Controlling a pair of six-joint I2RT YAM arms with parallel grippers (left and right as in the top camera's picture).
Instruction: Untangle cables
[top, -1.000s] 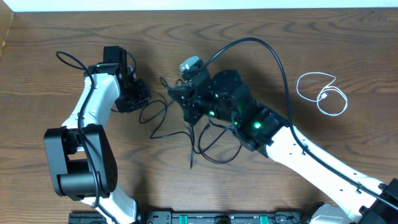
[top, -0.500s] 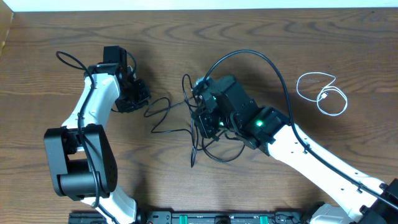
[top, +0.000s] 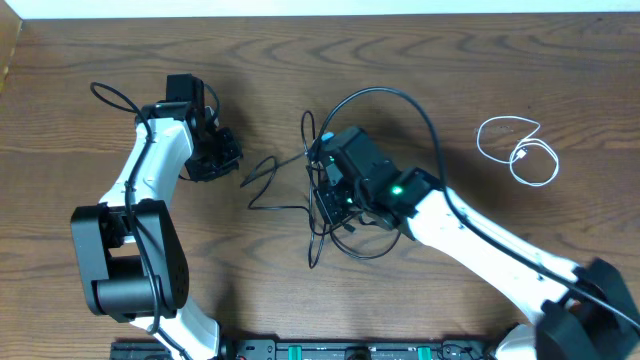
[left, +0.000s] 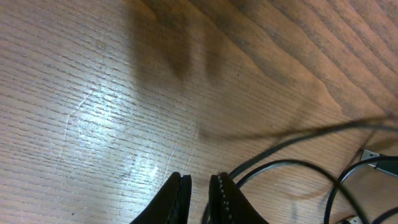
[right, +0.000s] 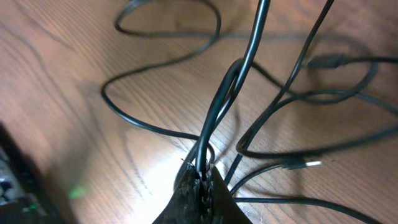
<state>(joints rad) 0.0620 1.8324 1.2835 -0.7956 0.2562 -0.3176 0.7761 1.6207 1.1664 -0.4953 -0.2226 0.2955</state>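
Note:
Several black cables (top: 290, 207) lie tangled on the wooden table at its centre. My right gripper (top: 323, 182) stands over the tangle, shut on a black cable (right: 217, 106) that rises from its fingertips (right: 203, 171); other loops spread around it. My left gripper (top: 233, 160) sits at the tangle's left end. Its fingers (left: 199, 183) stand a narrow gap apart, and a black cable (left: 292, 163) runs out from beside the right finger, passing below the fingers. A white cable (top: 520, 150) lies coiled apart at the far right.
The right arm's thick fixed cord (top: 400, 95) arches above the tangle. A plug end (right: 308, 164) rests on the wood near my right fingers. The table's far edge (top: 320, 14) runs along the top.
My right gripper has moved right and toward the front with its cable, drawing the loops near the left gripper straighter. The left arm has stayed still.

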